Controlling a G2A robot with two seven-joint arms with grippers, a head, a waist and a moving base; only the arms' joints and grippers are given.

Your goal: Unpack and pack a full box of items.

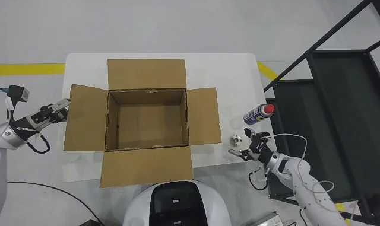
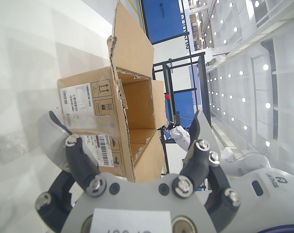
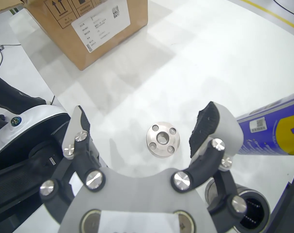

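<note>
1. Hiding partly behind the linkage of the right gripper [image 3: 144, 112], a dark hollow cylinder [image 3: 248, 204] is cut off by the frame edge in the wrist view, and its kind cannot be told.
2. The spray can [image 3: 270, 134] is also cut off there, with one end behind a finger pad. It stands upright.
3. The cardboard box [image 1: 147, 126] sits in the middle of the table [image 1: 237, 78], upright, with all four flaps folded outward.
4. The spray can is to the right of the box, just past the right flap.
5. The right gripper's fingers are spread wide and grasp nothing. A round metal flange [image 3: 163, 139] lies flat on the table between them, touching neither pad, off the box's right flap on the near side.
6. The left gripper [image 2: 125, 122] is also spread wide and carries nothing. It sits at the outer edge of the box's left flap, and contact with the cardboard cannot be judged.
7. The left arm comes in from the left of the box, its gripper pointing toward the box's side wall.
8. The right forearm angles in from the near right of the box, its gripper nearly level just above the tabletop.
</note>
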